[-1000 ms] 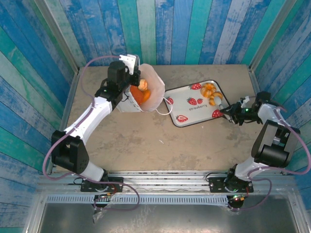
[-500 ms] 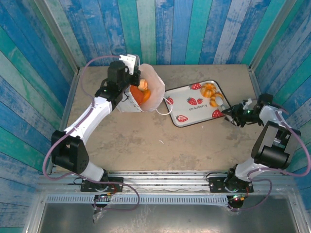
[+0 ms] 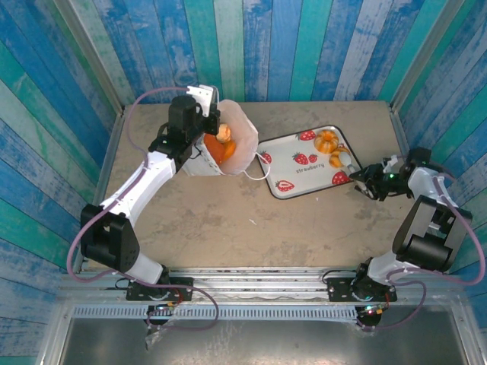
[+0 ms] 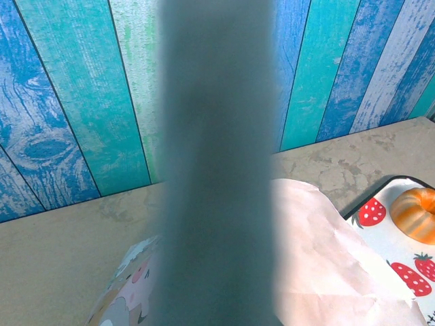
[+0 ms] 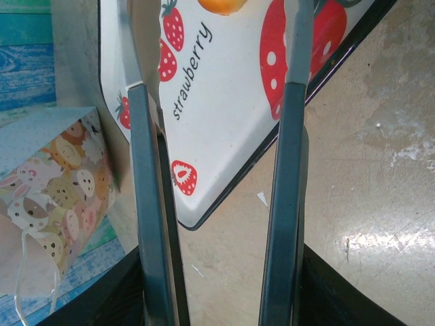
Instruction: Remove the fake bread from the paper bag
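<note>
The worktop [image 3: 228, 220] carries a white strawberry-print tray [image 3: 283, 154] right of centre. Just beside the tray's left edge is the paper bag [image 3: 243, 148], its mouth open toward the top camera. Some orange toy bread [image 3: 221, 146] sits inside the bag, and two more pieces lie at the tray's far right corner. The left gripper [image 3: 202, 128] is closed on the bag's left rim. The right gripper [image 3: 358, 177] hangs low over the worktop at the tray's right edge, its fingers [image 5: 146, 204] apart with nothing between them.
</note>
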You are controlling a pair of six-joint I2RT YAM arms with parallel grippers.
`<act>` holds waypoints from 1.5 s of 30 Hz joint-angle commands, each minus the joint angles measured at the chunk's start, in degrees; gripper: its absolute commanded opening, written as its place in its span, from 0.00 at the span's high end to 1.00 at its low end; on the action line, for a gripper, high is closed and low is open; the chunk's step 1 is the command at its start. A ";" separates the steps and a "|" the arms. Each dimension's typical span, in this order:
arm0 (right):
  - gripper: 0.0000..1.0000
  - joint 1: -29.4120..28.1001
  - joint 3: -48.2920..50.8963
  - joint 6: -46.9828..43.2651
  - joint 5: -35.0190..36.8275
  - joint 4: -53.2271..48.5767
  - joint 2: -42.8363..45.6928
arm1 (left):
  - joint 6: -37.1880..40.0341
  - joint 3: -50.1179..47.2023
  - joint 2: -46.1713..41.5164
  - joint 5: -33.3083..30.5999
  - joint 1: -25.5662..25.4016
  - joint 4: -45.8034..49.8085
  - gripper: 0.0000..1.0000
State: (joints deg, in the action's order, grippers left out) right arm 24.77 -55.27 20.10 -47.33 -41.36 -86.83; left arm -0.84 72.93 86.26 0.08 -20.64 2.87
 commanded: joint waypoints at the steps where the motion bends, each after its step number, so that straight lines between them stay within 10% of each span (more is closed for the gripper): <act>1: 0.50 0.71 0.42 -1.35 -0.13 -2.61 2.82 | 0.07 1.63 0.89 0.43 -0.25 -1.20 0.99; 17: 0.58 -1.39 -2.22 -2.43 -1.96 -10.35 13.77 | 0.14 0.83 0.25 -0.08 -0.19 -1.76 0.99; 45: 0.70 -52.69 -41.07 -2.99 28.19 -20.16 4.85 | 0.71 -1.03 -0.35 -0.39 -0.19 -3.32 0.99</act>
State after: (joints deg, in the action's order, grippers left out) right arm -24.99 -93.12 17.72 -22.50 -57.41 -79.90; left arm -0.82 72.49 86.24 -0.12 -20.64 2.09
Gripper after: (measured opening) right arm 0.302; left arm 0.043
